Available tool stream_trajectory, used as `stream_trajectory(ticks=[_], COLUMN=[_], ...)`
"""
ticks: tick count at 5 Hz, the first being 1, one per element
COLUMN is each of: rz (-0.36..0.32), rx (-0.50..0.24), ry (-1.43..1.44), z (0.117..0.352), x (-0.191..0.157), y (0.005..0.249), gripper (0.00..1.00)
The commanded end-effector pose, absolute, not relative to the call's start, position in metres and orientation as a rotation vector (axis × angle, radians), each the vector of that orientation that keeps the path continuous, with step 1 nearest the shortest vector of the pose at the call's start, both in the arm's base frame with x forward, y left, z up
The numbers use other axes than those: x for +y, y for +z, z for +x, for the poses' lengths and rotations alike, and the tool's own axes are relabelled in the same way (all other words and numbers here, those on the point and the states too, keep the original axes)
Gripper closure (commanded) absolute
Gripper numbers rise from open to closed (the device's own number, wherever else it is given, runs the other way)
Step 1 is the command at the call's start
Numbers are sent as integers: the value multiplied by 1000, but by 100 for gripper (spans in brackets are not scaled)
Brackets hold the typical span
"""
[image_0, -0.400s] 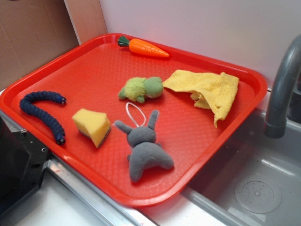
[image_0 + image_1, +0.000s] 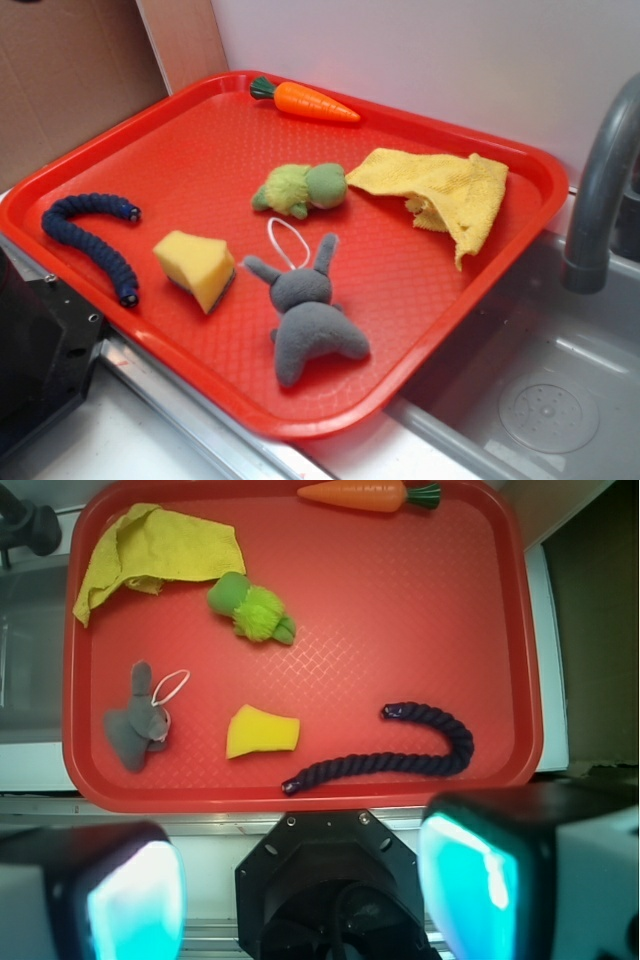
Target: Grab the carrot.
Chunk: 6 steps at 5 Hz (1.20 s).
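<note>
On tray (image 2: 60, 190) far edge: glossy orange carrot (image 2: 313, 102) w/ green stub; gripper (image 2: 300, 885) wide open, empty.

Exterior view: fixed off the near-right corner of the red tray (image 2: 520, 165), angled down and across toward the back wall; close enough that the tray fills most of the frame, faucet (image 2: 600, 190) and sink at right.

Wrist view: looks straight down from high above the tray's (image 2: 535, 680) front edge, hand (image 2: 300, 890) fingertips blurred along the bottom, whole tray in frame.

Shared: entire tray and contents, e.g. carrot (image 2: 305, 101) (image 2: 368, 494) at the far rim, swapped left to right between views.
</note>
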<state>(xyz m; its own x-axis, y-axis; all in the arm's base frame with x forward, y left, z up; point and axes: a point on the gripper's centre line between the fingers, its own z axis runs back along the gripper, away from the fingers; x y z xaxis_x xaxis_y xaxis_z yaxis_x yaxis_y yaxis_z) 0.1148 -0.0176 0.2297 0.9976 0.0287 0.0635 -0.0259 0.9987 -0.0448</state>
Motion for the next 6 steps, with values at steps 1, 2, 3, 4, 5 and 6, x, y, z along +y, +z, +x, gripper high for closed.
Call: stream_trajectory(ticks=[1, 2, 3, 4, 5, 6], rz=[-202, -36, -36, -36, -36, -36], rx=[-159, -323, -323, -323, -323, -323], ry=[235, 249, 249, 249, 249, 249], z=[172, 210, 210, 210, 210, 210], x=[36, 56, 56, 56, 56, 56], y=[194, 166, 166, 166, 166, 166], gripper=[0, 0, 0, 0, 0, 0])
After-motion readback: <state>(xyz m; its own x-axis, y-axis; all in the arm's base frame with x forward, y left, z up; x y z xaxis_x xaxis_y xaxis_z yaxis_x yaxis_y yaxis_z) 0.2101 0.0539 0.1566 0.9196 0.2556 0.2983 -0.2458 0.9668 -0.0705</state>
